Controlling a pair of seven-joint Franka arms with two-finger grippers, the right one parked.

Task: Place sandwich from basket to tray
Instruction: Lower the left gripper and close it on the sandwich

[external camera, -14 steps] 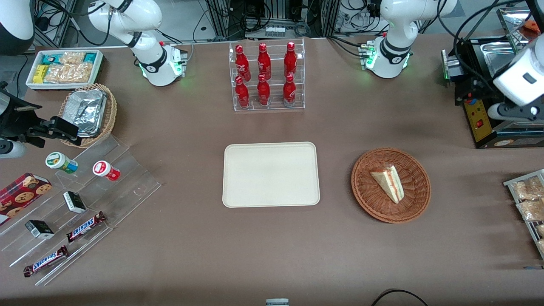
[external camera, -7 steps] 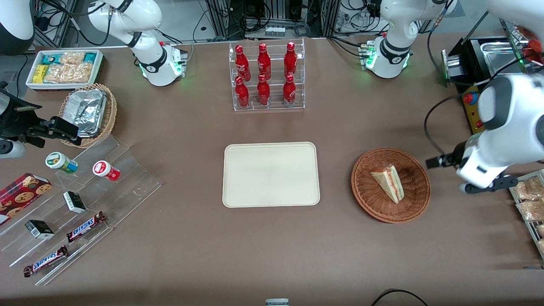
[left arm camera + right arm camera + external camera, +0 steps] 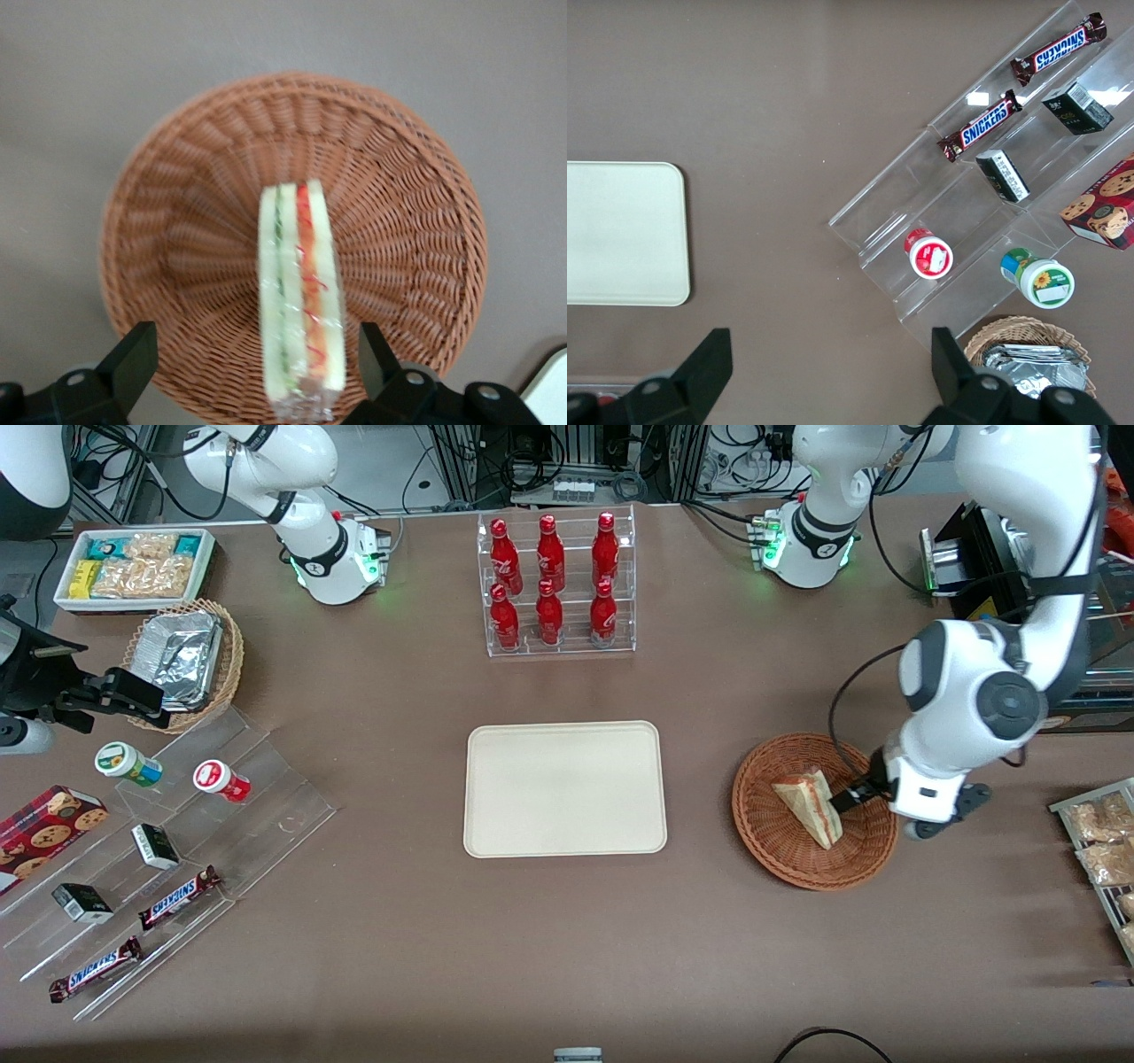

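Observation:
The sandwich (image 3: 808, 806), a plastic-wrapped white-bread wedge with red and green filling, lies in the round reddish-brown wicker basket (image 3: 780, 859). My gripper (image 3: 855, 794) hangs well above the basket, over the sandwich's wide end. In the left wrist view the gripper (image 3: 252, 352) is open, its two black fingers (image 3: 133, 354) standing wide on either side of the sandwich (image 3: 299, 292) without touching it, with the basket (image 3: 177, 212) beneath. The cream-white tray (image 3: 496, 833) lies flat and bare beside the basket, toward the parked arm's end of the table.
A clear rack of red bottles (image 3: 556, 584) stands farther from the front camera than the tray. A wire rack of snack packets (image 3: 1099, 841) and a black machine (image 3: 1001, 602) sit at the working arm's end. A stepped acrylic display (image 3: 177, 841) holds snacks at the parked arm's end.
The left arm has swung in from the table's end and come down over the basket. Its gripper now hangs over the sandwich. The sandwich, basket and tray have not moved.

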